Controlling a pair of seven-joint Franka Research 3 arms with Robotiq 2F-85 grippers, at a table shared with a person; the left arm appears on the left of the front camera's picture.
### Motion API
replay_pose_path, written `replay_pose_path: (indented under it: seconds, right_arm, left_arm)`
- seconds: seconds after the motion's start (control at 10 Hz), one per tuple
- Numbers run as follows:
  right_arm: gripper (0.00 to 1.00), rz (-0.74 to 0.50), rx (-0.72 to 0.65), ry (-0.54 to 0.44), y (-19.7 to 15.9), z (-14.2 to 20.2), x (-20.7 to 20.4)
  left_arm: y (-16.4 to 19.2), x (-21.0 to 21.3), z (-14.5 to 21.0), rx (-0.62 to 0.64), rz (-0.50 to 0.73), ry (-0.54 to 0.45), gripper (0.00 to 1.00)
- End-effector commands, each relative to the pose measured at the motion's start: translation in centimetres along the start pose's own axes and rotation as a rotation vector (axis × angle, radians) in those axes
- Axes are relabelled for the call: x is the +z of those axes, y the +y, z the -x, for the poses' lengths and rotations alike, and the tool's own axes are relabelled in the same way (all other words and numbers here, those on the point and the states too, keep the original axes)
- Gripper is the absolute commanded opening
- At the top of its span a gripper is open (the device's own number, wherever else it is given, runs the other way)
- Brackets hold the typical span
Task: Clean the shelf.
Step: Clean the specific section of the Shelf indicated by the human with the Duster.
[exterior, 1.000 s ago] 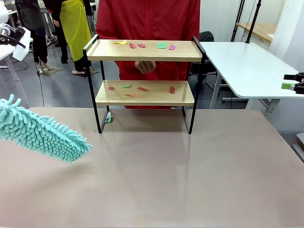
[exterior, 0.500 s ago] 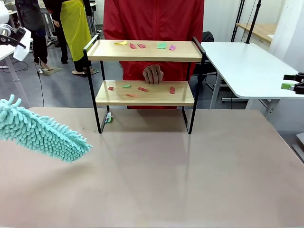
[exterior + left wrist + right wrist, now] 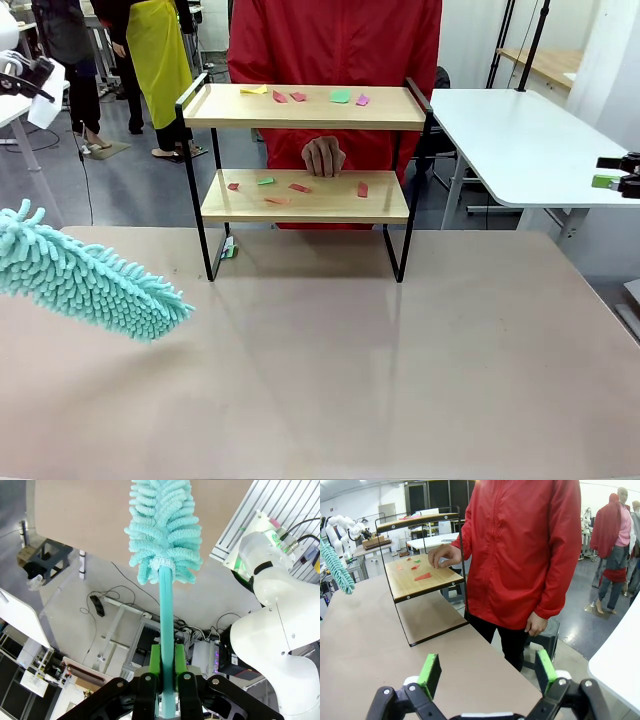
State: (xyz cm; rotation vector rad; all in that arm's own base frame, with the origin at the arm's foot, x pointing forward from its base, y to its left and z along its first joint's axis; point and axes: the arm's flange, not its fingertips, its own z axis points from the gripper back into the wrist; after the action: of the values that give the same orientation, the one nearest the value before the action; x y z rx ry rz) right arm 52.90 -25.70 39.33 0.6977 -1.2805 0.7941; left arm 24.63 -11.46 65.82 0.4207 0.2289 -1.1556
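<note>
Now shelf (image 3: 300, 118) holds paper scraps (image 3: 340, 96) on both boards; left tool (image 3: 167, 656) pinches duster (image 3: 162, 530); right tool (image 3: 487, 671) spread.

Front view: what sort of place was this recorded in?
Most likely a robotics lab or workshop, not a home: a white work table stands beside the robot's table, black stand poles rise behind it, and loose cables lie on the floor in the left wrist view.

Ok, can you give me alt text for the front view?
A two-tier wooden shelf stands far across the table, with coloured paper scraps strewn on both boards. A person in a red jacket stands behind it, one hand at the lower board. A fluffy teal duster juts in from the left above the table.
</note>
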Motion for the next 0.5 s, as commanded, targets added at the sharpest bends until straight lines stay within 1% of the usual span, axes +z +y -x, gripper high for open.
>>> replay_pose_path:
  seconds: [0.0, 0.4]
  right_arm:
    - [1.00, 0.010, -0.006, 0.016, 0.14, -0.76, -0.27]
    - [1.00, 0.010, -0.006, 0.016, 0.14, -0.76, -0.27]
  left_arm:
    - [0.01, 0.10, 0.32, 0.006, -0.001, 0.008, 0.13]
    - [0.01, 0.10, 0.32, 0.006, -0.001, 0.008, 0.13]
